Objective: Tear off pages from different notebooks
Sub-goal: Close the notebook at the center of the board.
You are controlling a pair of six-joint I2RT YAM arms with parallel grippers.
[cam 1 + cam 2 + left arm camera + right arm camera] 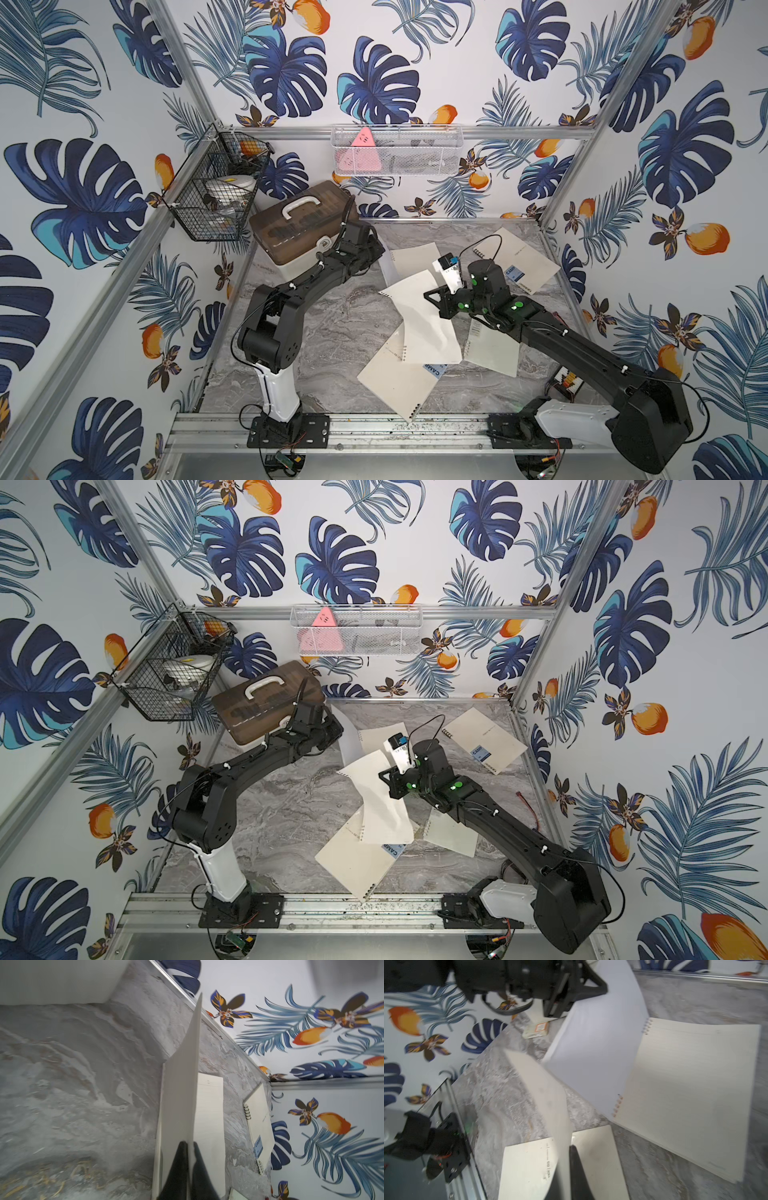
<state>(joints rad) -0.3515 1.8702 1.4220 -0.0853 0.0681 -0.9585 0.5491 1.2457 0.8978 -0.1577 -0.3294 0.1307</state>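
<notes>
Left end effector [189,1145] pinches page [180,1093].

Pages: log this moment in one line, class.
left fingers: shut on raised page | right fingers: shut on centre page | open notebook: lying flat

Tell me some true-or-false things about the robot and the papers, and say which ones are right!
1. The left tool pinches the standing page. True.
2. The right tool is open and empty. False: it is shut on the curled page.
3. The box with the white handle has a brown lid. True.
4. The pink triangle is inside the box. False: it sits in the white mesh basket on the back wall.
</notes>
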